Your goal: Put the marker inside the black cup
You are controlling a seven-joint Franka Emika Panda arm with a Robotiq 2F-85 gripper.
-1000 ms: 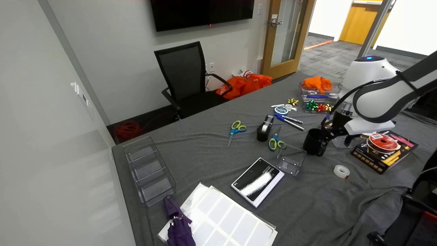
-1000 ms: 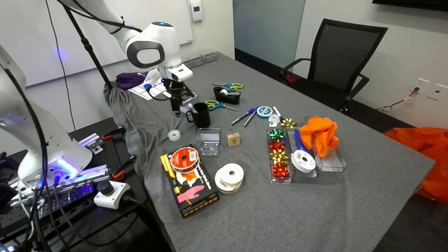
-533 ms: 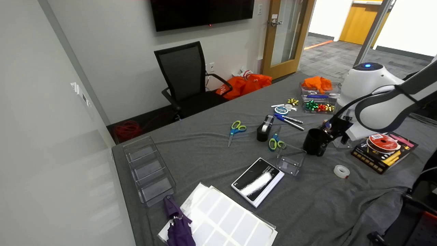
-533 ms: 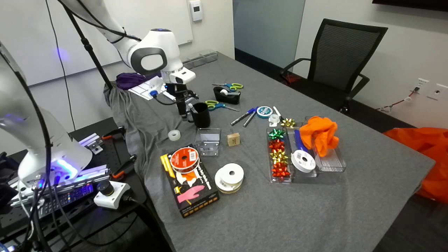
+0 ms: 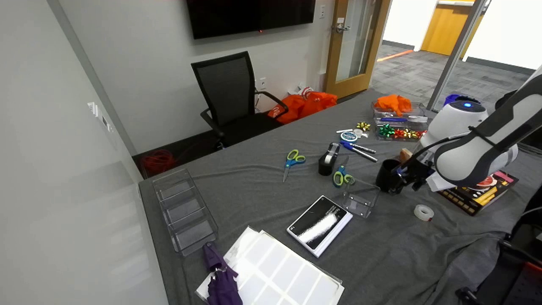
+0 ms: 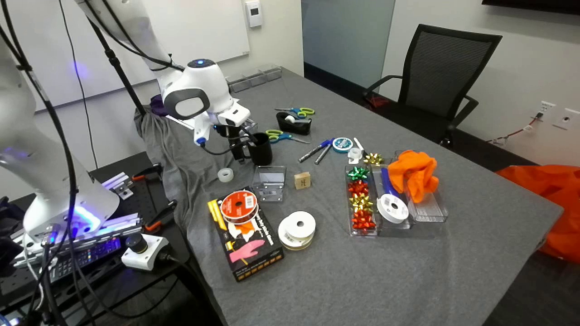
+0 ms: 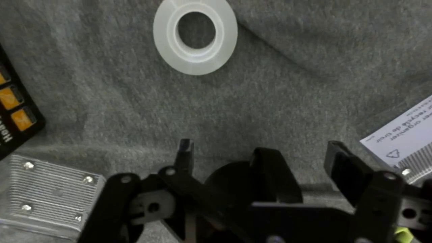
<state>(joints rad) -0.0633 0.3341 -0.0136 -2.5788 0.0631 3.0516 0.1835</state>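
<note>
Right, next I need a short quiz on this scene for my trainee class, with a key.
1. How many pairs of blue-and-green-handled scissors lie on the grey cloth?
2. True or false: the round red-labelled ribbon spool rests on the black box printed with a pink glove.
3. In the wrist view, what shows between the open jaws of the black gripper: (A) crumpled orange cloth, (B) matte black cup, (C) folded purple umbrella?

Key: 1 two; 2 true; 3 B.

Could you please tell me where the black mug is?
The black mug stands slightly left of centre in an exterior view, between the white tape roll and the nearer scissors, close to the open claw.
</note>
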